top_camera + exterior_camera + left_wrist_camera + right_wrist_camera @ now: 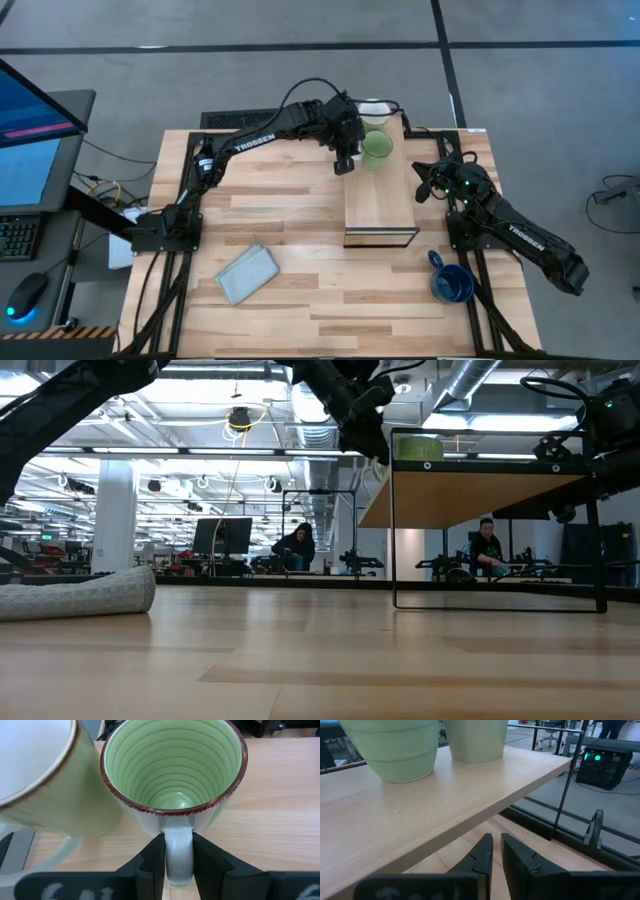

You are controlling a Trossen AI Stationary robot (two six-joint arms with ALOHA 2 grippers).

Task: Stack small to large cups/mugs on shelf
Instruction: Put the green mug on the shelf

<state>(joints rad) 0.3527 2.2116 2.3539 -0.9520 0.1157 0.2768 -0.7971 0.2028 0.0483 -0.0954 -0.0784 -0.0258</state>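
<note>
The light green mug (172,767) stands upright on the far part of the light-wood shelf (380,200), beside the white mug (375,112), which stands at the shelf's far end. My left gripper (347,152) is at the green mug's left side, shut on its handle. The dark blue mug (452,283) stands on the table to the near right of the shelf. My right gripper (430,187) is shut and empty, by the shelf's right edge. From the right wrist view both mugs (395,750) (475,740) show on the shelf top (420,805). My left gripper pinches the green mug's handle (178,851) between its two fingers (150,862). The fingers slant down from the table's left side and lie across the handle loop. The mug stands upright with its base on the shelf top (280,810).
A folded grey-blue cloth (247,272) lies on the slatted table (300,210) at the near left. In the low view the shelf (480,495) stands raised on thin dark legs, with people at desks in the room behind.
</note>
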